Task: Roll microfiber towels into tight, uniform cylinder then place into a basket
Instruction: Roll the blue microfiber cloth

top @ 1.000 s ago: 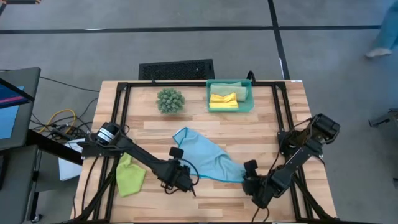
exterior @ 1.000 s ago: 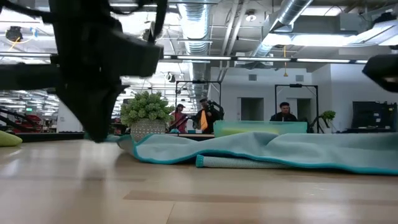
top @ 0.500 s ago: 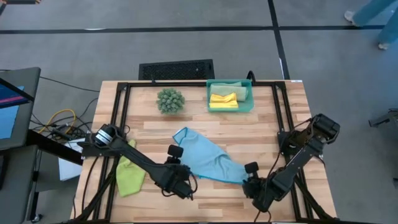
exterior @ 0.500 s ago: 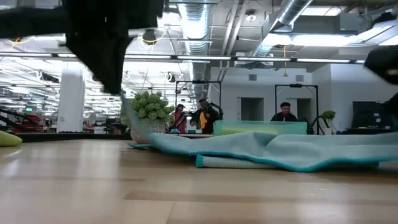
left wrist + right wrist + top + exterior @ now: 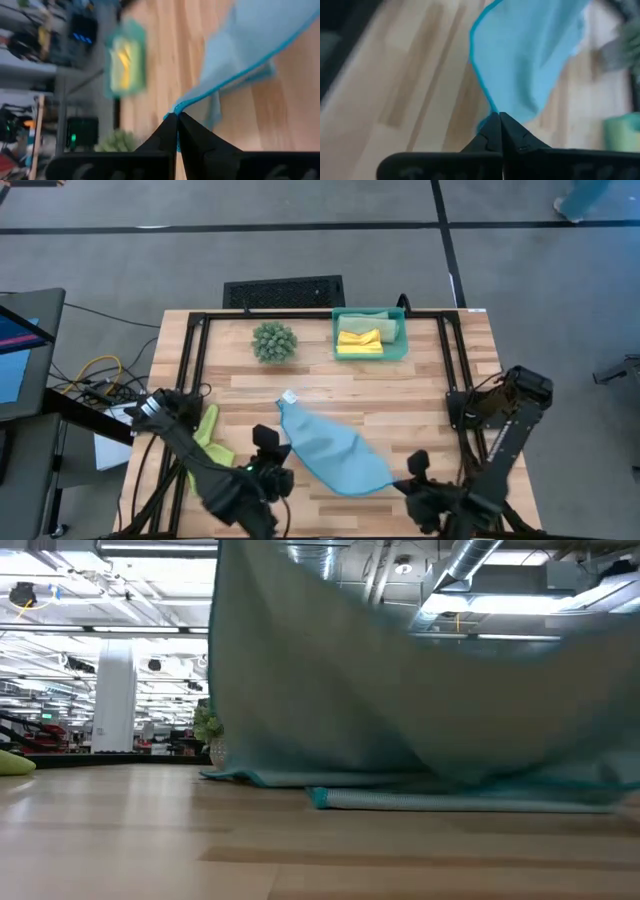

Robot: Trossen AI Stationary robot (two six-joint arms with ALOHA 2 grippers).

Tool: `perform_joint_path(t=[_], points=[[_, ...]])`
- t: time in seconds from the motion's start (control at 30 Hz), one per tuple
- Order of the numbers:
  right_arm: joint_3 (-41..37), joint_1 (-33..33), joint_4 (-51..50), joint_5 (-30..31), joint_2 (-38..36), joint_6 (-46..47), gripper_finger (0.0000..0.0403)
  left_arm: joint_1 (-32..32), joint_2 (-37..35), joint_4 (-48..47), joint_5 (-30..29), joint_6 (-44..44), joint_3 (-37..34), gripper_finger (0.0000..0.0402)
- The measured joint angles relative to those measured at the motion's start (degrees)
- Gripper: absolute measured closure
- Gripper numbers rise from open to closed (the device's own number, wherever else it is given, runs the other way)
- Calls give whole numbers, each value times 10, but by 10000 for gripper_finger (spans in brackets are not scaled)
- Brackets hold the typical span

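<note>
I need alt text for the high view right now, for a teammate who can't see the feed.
Both grippers, left gripper and right gripper, are shut on near corners of the light blue towel, lifting it over the wooden table. A lime green towel lies at the left; the teal basket at the far edge holds a yellow towel.

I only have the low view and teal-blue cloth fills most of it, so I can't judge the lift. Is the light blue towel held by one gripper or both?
Observer: Both. The left gripper is shut on one corner of the light blue towel.
Operator: And the right one?
Observer: The right gripper is shut on another corner, so the towel hangs between the two arms.
Operator: Is the basket free yet?
Observer: No. The teal basket at the table's far edge holds the yellow towel and a sage green one.
Operator: Where is the lime green towel?
Observer: The lime green towel lies under the left arm.
</note>
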Motion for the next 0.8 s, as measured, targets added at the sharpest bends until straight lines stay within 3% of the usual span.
perform_joint_path(t=[0.33,0.53,0.7,0.8], points=[[151,72,-42,183,-48,-4,398,-64,-1,1,-110,-7,209,401],[128,66,-45,162,-84,20,388,-55,-17,-1,-106,-45,198,401],[47,28,-7,141,-73,35,344,-8,-13,17,-102,-19,198,401],[-23,6,57,109,-69,36,312,43,-13,46,-66,9,197,401]])
